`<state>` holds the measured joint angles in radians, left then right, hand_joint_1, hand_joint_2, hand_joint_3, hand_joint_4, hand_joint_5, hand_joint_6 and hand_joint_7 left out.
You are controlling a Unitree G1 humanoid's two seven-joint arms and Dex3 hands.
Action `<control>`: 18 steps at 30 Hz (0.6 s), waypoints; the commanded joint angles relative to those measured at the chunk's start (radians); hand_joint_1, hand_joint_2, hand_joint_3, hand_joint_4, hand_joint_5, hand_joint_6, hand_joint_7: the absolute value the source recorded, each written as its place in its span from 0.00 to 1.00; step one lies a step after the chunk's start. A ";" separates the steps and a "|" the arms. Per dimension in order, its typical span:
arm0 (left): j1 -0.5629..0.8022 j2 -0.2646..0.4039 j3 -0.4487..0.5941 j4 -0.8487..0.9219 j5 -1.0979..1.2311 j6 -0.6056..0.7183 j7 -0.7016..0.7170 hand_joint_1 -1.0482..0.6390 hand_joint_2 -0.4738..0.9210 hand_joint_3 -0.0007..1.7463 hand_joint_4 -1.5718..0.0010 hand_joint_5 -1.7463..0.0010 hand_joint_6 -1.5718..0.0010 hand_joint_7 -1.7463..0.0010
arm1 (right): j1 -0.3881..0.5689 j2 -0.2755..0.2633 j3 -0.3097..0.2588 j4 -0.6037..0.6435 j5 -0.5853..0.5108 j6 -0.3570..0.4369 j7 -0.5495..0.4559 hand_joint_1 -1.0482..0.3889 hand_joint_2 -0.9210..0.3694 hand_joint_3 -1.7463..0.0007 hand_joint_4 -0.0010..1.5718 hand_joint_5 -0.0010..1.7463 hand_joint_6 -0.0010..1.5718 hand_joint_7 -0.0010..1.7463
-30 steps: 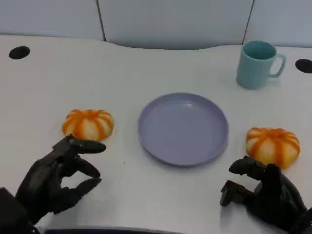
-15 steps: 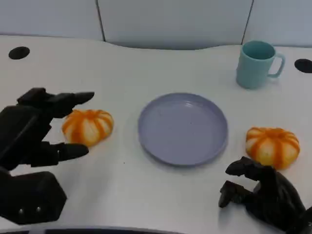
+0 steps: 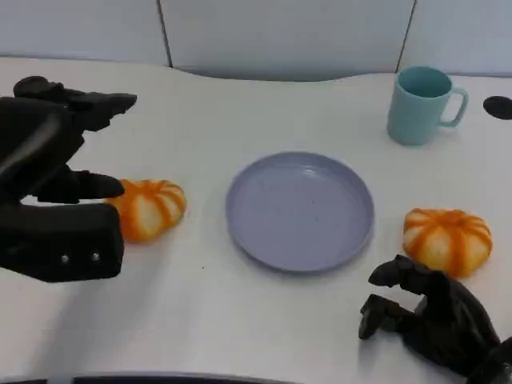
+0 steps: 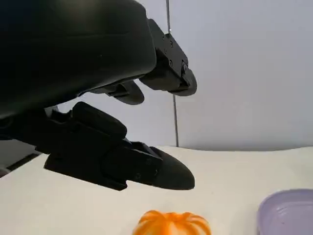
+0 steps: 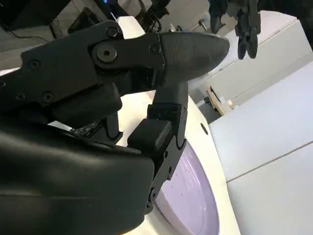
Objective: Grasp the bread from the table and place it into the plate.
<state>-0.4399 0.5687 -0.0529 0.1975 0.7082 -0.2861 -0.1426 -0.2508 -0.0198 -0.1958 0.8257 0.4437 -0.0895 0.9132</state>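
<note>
Two orange-and-white striped breads lie on the white table, one [image 3: 150, 206] left of the lilac plate [image 3: 300, 210], the other [image 3: 446, 238] right of it. My left hand [image 3: 52, 156] is raised at the left bread's left side, fingers spread above it and thumb beside it, holding nothing. The left wrist view has that bread [image 4: 171, 224] below the fingers [image 4: 127, 166], with the plate's rim [image 4: 288, 213] beyond. My right hand [image 3: 432, 320] rests low near the table's front edge, just in front of the right bread, fingers half curled and apart, holding nothing. The plate [image 5: 190, 196] lies past its fingers [image 5: 190, 46].
A teal mug [image 3: 420, 104] stands at the back right. A dark round hole [image 3: 498, 106] sits in the tabletop beside it. A pale wall panel runs along the table's far edge.
My left hand has risen from the front edge and moved forward, now over the left side of the left bread. The right hand has barely moved. Breads, plate and mug are unmoved.
</note>
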 commanded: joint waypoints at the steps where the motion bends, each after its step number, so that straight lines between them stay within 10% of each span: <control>1: -0.094 0.044 -0.071 0.085 0.028 0.047 -0.064 0.13 1.00 0.06 0.85 0.86 0.79 1.00 | 0.037 -0.010 0.003 0.031 -0.027 0.019 -0.025 0.40 0.00 0.81 0.50 0.76 0.53 0.45; 18: -0.267 -0.024 -0.245 0.355 -0.071 0.120 -0.278 0.06 0.98 0.00 0.91 0.88 0.84 1.00 | 0.068 -0.005 0.015 -0.040 -0.025 0.064 -0.049 0.39 0.00 0.82 0.51 0.77 0.54 0.45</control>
<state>-0.6768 0.5497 -0.2831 0.5267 0.6540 -0.1781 -0.3977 -0.2282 -0.0181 -0.1882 0.7672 0.4401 -0.0636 0.8892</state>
